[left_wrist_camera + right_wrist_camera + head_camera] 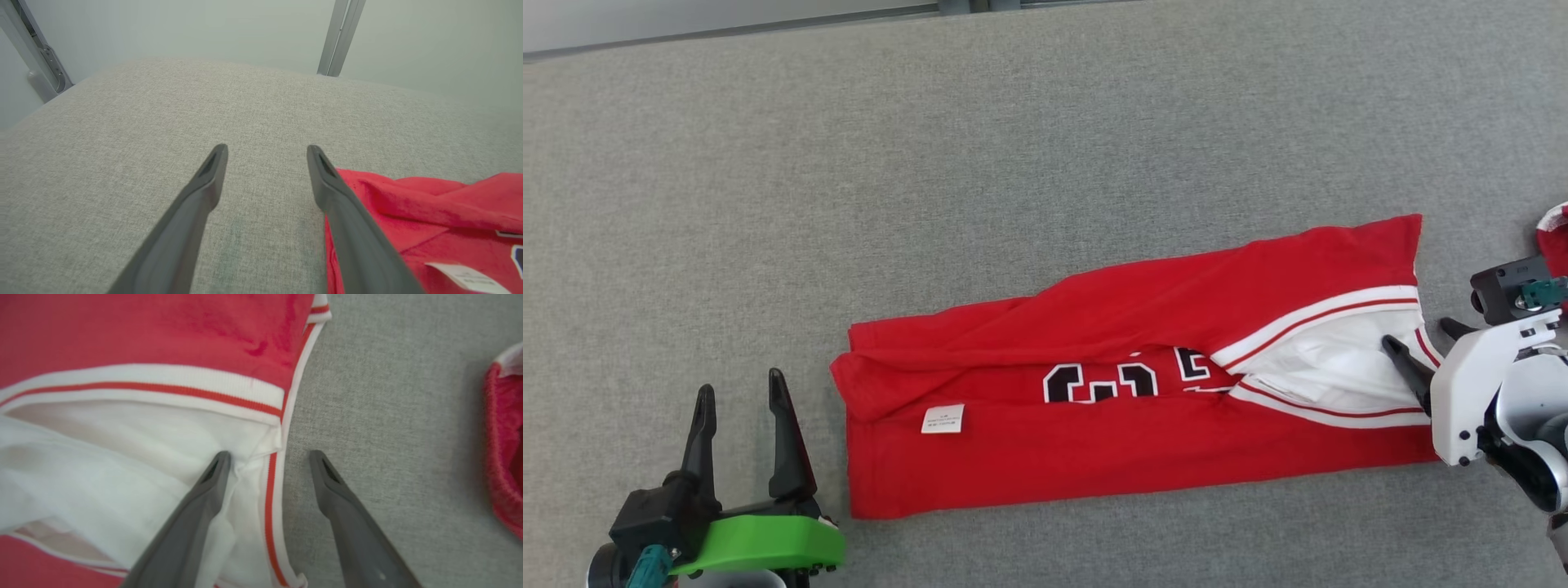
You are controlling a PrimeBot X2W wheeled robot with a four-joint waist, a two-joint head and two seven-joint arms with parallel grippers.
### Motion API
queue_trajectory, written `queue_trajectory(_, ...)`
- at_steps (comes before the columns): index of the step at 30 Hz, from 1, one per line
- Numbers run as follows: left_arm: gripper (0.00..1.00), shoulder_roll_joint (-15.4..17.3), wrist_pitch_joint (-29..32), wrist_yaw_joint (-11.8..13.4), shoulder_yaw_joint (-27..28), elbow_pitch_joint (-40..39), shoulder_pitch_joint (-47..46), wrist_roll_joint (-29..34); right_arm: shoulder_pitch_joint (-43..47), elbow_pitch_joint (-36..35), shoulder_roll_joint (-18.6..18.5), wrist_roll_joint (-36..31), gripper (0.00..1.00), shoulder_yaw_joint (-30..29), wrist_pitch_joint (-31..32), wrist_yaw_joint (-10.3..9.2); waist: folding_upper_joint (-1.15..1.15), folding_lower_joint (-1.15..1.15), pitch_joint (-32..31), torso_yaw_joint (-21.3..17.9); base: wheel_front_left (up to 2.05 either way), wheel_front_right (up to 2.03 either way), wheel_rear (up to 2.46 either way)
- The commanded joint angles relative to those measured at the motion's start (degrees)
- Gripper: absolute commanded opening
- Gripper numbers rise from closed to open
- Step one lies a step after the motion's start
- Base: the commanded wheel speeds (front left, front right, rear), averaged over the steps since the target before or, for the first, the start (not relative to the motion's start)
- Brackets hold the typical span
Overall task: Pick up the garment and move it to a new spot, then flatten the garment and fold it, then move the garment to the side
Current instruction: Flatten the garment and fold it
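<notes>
the red garment point(1094, 441) lies folded in a long strip on the grey table point(1013, 163), with the left hand point(740, 384) just beside its hem end and the right hand point(1417, 332) over its white-trimmed end, both spread wide and holding nothing. for a clean fold, i'd pinch every layer at one end and carry it low over the other, edges matched. count: one garment, two hands, one other red cloth point(1553, 237) at the right.

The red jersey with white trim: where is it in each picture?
Head view: the red jersey with white trim lies folded long, from the lower middle to the right.
Left wrist view: the jersey's end sits in the lower right corner.
Right wrist view: the jersey covers the left and top.
Shared landmark: the grey woven surface beneath it.
</notes>
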Motion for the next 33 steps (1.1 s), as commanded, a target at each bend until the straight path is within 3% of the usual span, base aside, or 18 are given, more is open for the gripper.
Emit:
queue_trajectory(1, 1.00, -0.90, -0.18, -1.02, 1.16, 0.43, 0.75, 0.89, 0.09, 1.03, 0.16, 0.67, 1.00, 0.03, 0.72, -0.02, 0.00, 0.00, 0.27, 1.01, 0.00, 0.00, 0.00)
queue_trajectory(6, 1.00, -4.29, -0.17, -5.06, 4.87, 1.84, 1.01, 3.95, 2.40, 2.64, 1.48, 7.53, 1.00, 2.60, 2.98, 0.11, 0.00, 0.00, -0.22, 1.43, 0.00, 0.00, 0.00)
queue_trajectory(7, 1.00, -4.73, -0.17, -5.79, 5.38, 1.95, 0.82, 4.57, 2.49, 2.77, 2.03, 9.40, 0.80, 3.16, 3.15, 0.18, 0.00, 0.00, -0.33, 1.43, 0.00, 0.00, 0.00)
queue_trajectory(8, 1.00, -5.25, -0.17, -6.58, 6.04, 2.29, 0.78, 5.21, 2.38, 3.10, 2.61, 11.88, 0.15, 3.44, 2.89, 0.18, 0.00, 0.00, -0.58, 1.36, 0.00, 0.00, 0.00)
queue_trajectory(9, 1.00, -5.72, -0.18, -7.13, 6.54, 2.59, 0.92, 5.82, 2.34, 3.30, 2.96, 14.16, 0.00, 4.23, 3.29, 0.22, 0.00, 0.00, -0.85, 1.27, 0.00, 0.00, 0.00)
queue_trajectory(12, 1.00, -6.88, -0.18, -8.74, 7.93, 3.43, 2.02, 7.04, 1.01, 4.36, 2.85, 20.06, 0.00, 3.35, 2.39, 0.08, 0.00, 0.00, -2.24, 0.65, 0.00, 0.00, 0.00)
queue_trajectory(16, 1.00, -7.81, -0.18, -10.32, 9.15, 4.32, 2.85, 8.23, -0.54, 7.20, -1.28, 24.47, 0.00, -3.30, 2.68, -0.06, 0.00, 0.00, -4.47, 0.25, 0.00, 0.00, 0.00)
queue_trajectory(21, 1.00, -8.21, -0.18, -11.36, 9.57, 5.02, 3.48, 8.68, -0.46, 10.29, -6.69, 24.89, 0.00, -15.56, 3.97, -0.03, 0.00, 0.00, -6.02, 0.93, 0.00, 0.00, 0.00)
queue_trajectory(25, 1.00, -8.35, -0.18, -11.56, 9.86, 5.29, 4.18, 7.90, 0.76, 7.55, -9.12, 24.03, 0.00, -21.00, 6.84, 0.00, 0.00, 0.00, -6.33, 1.19, 0.00, 0.00, 0.00)
queue_trajectory(28, 1.00, -8.38, -0.17, -11.13, 9.50, 5.52, 4.70, 6.65, 1.00, 0.38, -8.04, 25.69, 0.00, -20.39, 10.23, 0.00, 0.00, 0.00, -6.44, 0.86, 0.00, 0.00, 0.00)
queue_trajectory(33, 1.00, -8.38, -0.18, -10.89, 7.31, 6.58, 3.91, 5.41, 1.17, -11.39, -1.62, 26.26, 0.00, -10.82, 15.30, 0.00, 0.00, 0.00, -6.54, 0.24, 0.00, 0.00, 0.00)
